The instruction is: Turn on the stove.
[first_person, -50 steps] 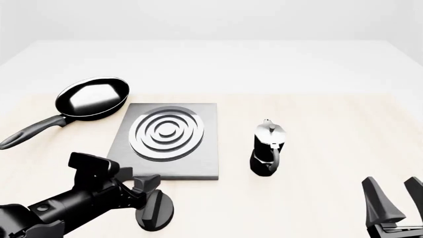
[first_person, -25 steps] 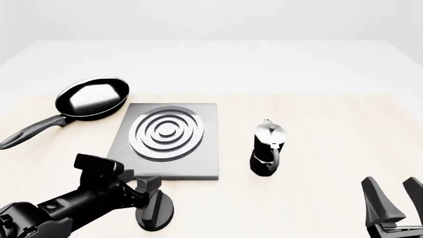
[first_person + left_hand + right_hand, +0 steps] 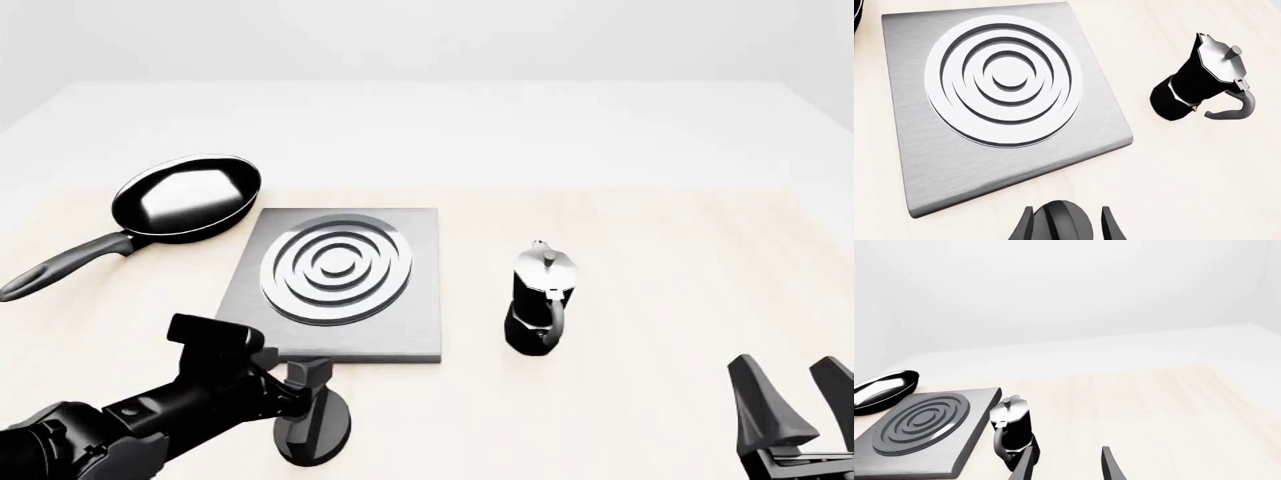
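At stove (image 3: 334, 285) knob (image 3: 316, 427), left tool (image 3: 296, 395) moved closer, fingers astride it

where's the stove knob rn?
Front view: the knob sits on the table at lower left, just in front of the stove plate at the middle of its near edge. The left gripper is at it, jaws either side in the wrist view.

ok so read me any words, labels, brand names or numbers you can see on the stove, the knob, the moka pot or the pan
None: there is no readable text in any view.
The stove, its knob, the moka pot and the frying pan all show plain, unmarked surfaces.
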Robot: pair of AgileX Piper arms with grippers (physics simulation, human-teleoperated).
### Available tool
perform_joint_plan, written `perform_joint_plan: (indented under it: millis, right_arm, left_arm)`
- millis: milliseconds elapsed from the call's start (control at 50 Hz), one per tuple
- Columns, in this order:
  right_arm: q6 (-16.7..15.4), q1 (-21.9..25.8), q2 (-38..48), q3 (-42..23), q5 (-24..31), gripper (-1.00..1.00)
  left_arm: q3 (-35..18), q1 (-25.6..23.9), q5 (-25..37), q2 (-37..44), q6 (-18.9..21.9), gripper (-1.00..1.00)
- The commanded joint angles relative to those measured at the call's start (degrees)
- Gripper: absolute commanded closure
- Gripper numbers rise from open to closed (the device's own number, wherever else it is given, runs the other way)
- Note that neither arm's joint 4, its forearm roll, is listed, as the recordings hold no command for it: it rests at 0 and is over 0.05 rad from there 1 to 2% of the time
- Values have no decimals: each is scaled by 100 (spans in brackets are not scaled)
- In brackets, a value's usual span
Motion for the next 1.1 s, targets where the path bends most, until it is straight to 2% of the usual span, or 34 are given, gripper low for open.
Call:
perform_joint_plan:
  millis: [20,1100]
  right_arm:
    - [54,10,39,0,-31,-100]
    - [215,25,2,1,-23,-100]
  left_arm:
    - [15,15,-246,343,-50,-100]
    - [-9,31,-906,1494,-281,-100]
